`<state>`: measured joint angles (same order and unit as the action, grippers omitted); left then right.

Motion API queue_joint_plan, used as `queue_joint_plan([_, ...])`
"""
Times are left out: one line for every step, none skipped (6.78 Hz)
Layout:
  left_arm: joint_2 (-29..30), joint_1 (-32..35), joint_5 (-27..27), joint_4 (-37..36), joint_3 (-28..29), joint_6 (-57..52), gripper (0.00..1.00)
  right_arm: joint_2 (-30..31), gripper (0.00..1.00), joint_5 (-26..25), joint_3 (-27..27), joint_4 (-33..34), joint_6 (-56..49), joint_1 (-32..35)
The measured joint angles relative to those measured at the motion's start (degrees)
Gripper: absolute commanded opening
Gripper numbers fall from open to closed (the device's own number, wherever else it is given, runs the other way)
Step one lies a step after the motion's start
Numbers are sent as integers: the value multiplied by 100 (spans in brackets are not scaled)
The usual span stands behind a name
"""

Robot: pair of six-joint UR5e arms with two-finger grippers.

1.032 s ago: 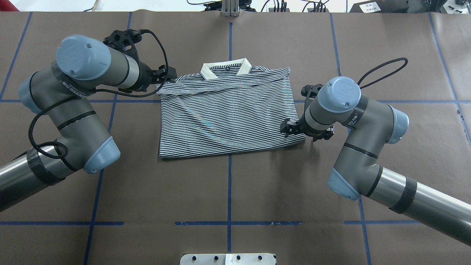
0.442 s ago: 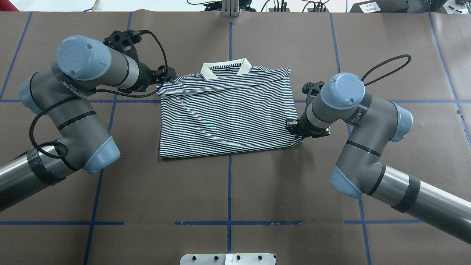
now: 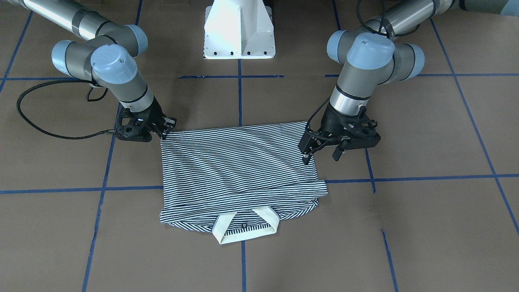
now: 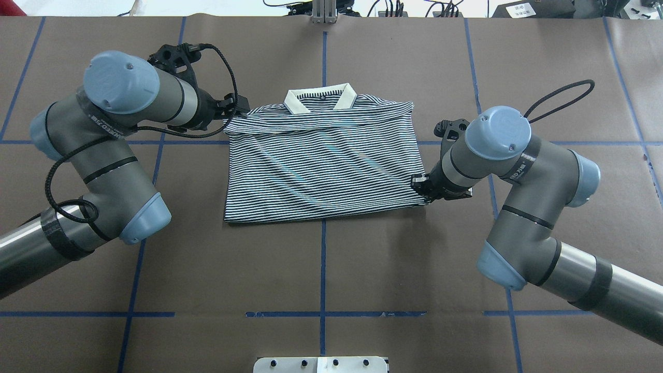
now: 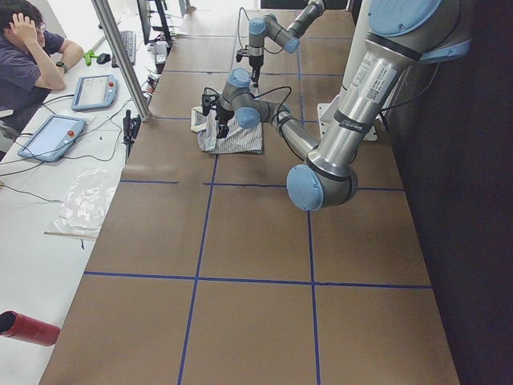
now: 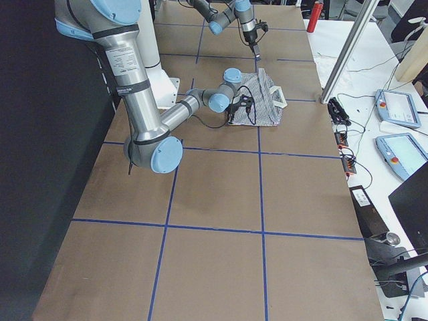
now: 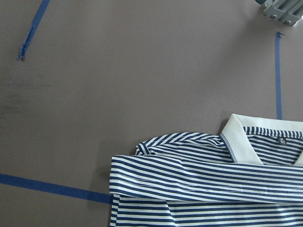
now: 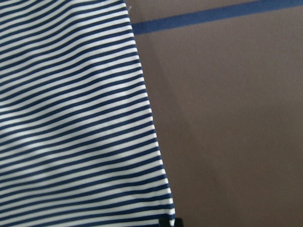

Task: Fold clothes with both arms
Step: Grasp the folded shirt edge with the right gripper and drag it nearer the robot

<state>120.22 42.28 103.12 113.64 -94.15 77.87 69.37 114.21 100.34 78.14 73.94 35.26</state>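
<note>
The striped polo shirt [image 4: 321,160] lies folded into a rectangle at the table's middle. Its cream collar [image 4: 321,98] is at the far edge, which is the near edge in the front view [image 3: 245,227]. My left gripper [image 4: 237,110] is open above the shirt's far left corner; it also shows in the front view [image 3: 308,153]. My right gripper [image 4: 422,187] is shut on the near right corner and also shows in the front view [image 3: 165,130]. The right wrist view shows the shirt's edge [image 8: 71,118] with a black fingertip at the bottom.
The table is covered in brown paper [image 4: 321,269] with a grid of blue tape lines. The white pedestal base [image 3: 239,32] stands at the robot's side. A metal post [image 4: 323,13] is at the far edge. An operator [image 5: 32,48] sits at a side bench with tablets.
My right gripper has moved slightly right at the shirt's near right corner and closed on it. The whole shirt has shifted a little to the right. The left gripper has barely moved.
</note>
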Motion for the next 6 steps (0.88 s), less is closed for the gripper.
queue_joint_plan([1, 0, 4, 0, -6, 0, 100, 290, 0, 9, 478, 219, 8, -206])
queue_joint_plan([7, 0, 8, 0, -18, 0, 100, 764, 0, -3, 1073, 355, 75, -537])
queue_joint_plan([16, 0, 12, 0, -35, 0, 100, 1346, 0, -37, 1664, 404, 295, -1026])
queue_joint_plan([20, -3, 14, 0, -50, 0, 100, 1915, 14, -58, 2197, 417, 676, -1678])
queue_joint_plan([16, -7, 15, 0, -64, 0, 100, 2280, 99, -76, 2539, 416, 1113, -2297])
queue_joint_plan([5, -15, 18, 0, -77, 3, 100, 2420, 100, -159, 2719, 404, 1613, -2778])
